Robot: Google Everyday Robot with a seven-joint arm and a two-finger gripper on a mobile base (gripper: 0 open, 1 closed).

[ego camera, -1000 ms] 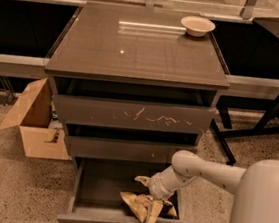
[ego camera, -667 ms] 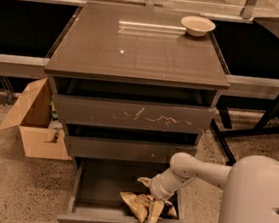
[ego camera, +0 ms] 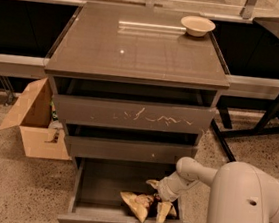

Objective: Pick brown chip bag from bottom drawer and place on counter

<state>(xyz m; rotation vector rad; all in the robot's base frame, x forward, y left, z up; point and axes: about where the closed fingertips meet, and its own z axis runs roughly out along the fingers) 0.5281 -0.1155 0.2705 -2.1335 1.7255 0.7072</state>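
Presently, hand (ego camera: 161, 202) is reaching into bottom drawer (ego camera: 106, 180) at right end of chip bag (ego camera: 135, 204), which is lying lengthwise leftward; it is open, not gripping.

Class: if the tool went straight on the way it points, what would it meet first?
The tool, in the bottom drawer, would probably meet the brown chip bag first; depth is unclear.

glossy counter (ego camera: 136, 48); crinkled foil brown chip bag (ego camera: 135, 204); smooth plastic claw (ego camera: 160, 199) in the matt bottom drawer (ego camera: 105, 184).
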